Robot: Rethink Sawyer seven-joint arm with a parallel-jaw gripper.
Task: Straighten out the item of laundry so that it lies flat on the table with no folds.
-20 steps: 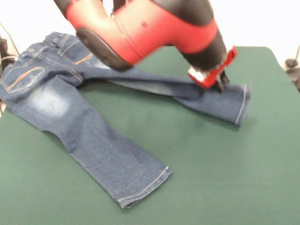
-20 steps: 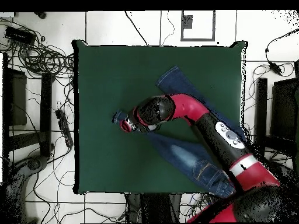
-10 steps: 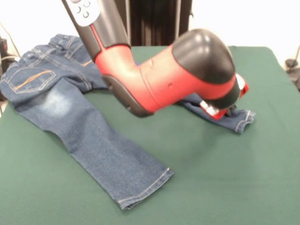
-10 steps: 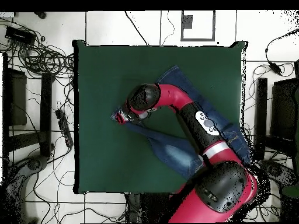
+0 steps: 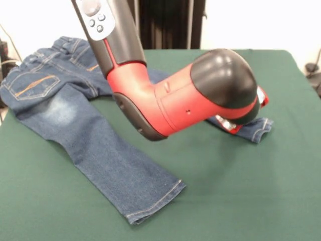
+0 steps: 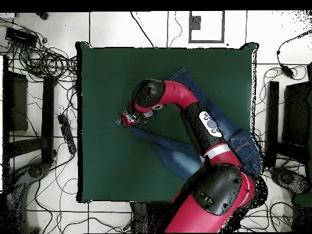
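The item of laundry, a small pair of blue jeans (image 5: 75, 125), lies on the green table (image 5: 225, 191). Its waistband is at the far left and one leg stretches flat toward the near edge. The other leg runs right behind my arm and ends in a bunched cuff (image 5: 260, 128). My red gripper (image 5: 239, 125) sits low at that cuff, mostly hidden by the arm's black wrist. From overhead, the gripper (image 6: 126, 119) is over the cuff end of the jeans (image 6: 183, 155), left of the middle of the table (image 6: 103, 79).
My bulky red and black arm (image 5: 175, 100) hangs low across the middle of the table and covers most of the far leg. Cables (image 6: 36, 61) and dark stands (image 6: 18, 103) lie on the floor around the table.
The arm has swung lower across the table and the gripper has shifted slightly with the far leg's end. That cuff, held up off the table a second ago, is now bunched.
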